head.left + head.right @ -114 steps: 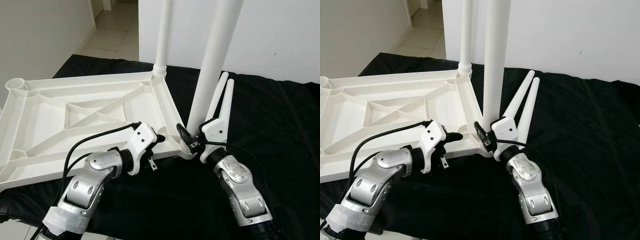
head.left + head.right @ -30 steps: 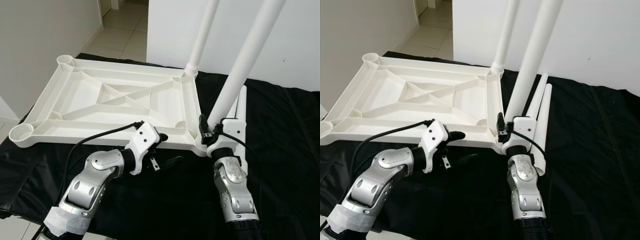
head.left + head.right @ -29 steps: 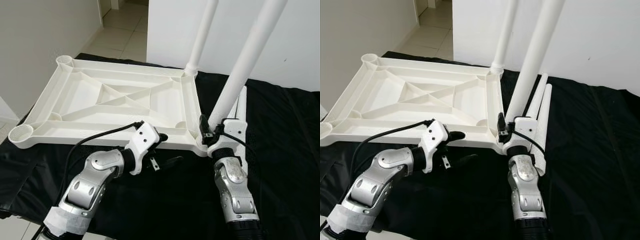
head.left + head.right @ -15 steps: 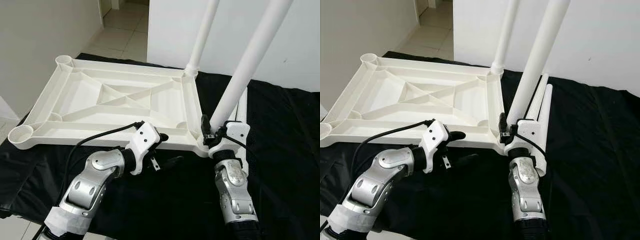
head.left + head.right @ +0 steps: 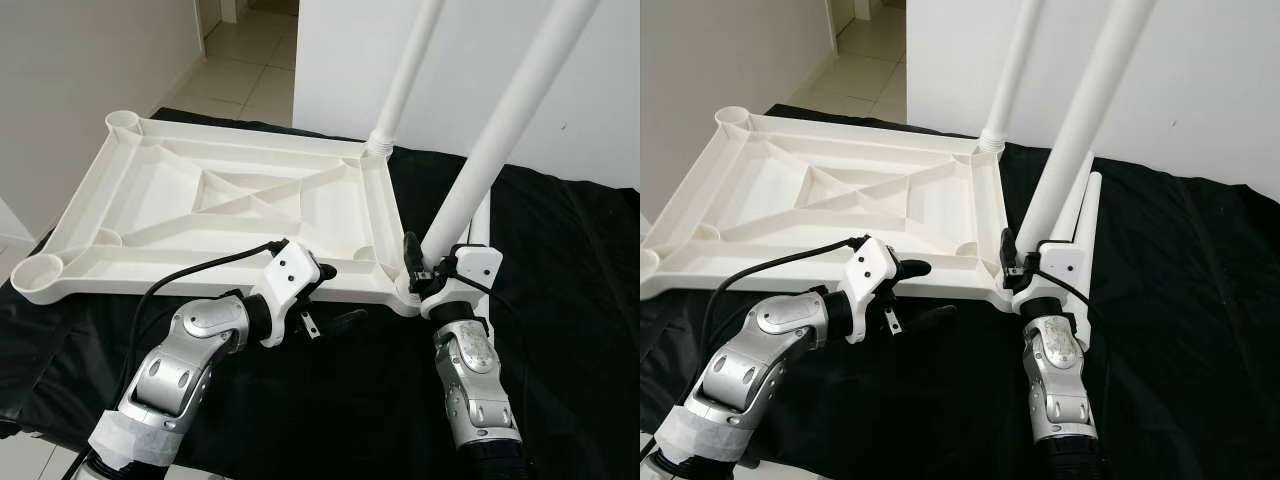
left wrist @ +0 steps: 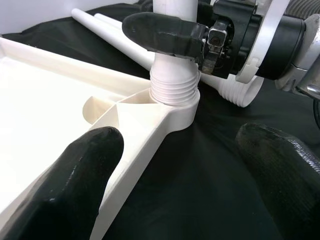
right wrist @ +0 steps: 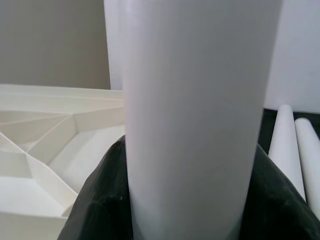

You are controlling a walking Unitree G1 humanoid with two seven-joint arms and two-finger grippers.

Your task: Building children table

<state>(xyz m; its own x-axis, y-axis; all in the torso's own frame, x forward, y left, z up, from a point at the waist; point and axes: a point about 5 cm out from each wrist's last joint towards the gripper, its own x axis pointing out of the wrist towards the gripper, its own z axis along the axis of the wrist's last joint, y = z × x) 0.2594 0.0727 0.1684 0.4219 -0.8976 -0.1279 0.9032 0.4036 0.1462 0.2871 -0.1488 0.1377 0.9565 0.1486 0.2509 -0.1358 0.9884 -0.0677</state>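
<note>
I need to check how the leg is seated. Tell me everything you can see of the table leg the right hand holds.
The near table leg is a smooth white tube, plastic by its look, leaning rightward as it rises. Its ribbed threaded foot sits in the near right corner socket of the upturned tabletop, threads showing above the rim. The right hand is shut around it just above the socket.

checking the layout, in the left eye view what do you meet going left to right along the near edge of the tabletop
empty leg socket → left gripper → right gripper holding the near leg → spare legs on the black cloth
</note>
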